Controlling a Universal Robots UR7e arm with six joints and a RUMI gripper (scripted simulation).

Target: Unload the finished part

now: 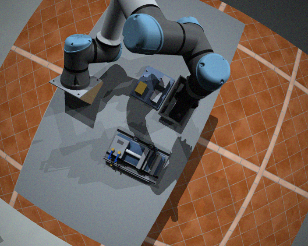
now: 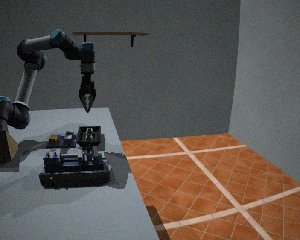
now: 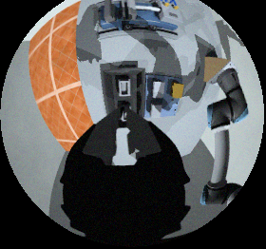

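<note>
High above the black outfeed tray my gripper hangs with jaws together on nothing. Two pocketed blocks lie side by side in the tray, the vise apparently vacant. I judge placement done; next, just retreat.

Wrist view: closed, empty claw above black tray; blue fixture plate right; vise far; desk.
</note>
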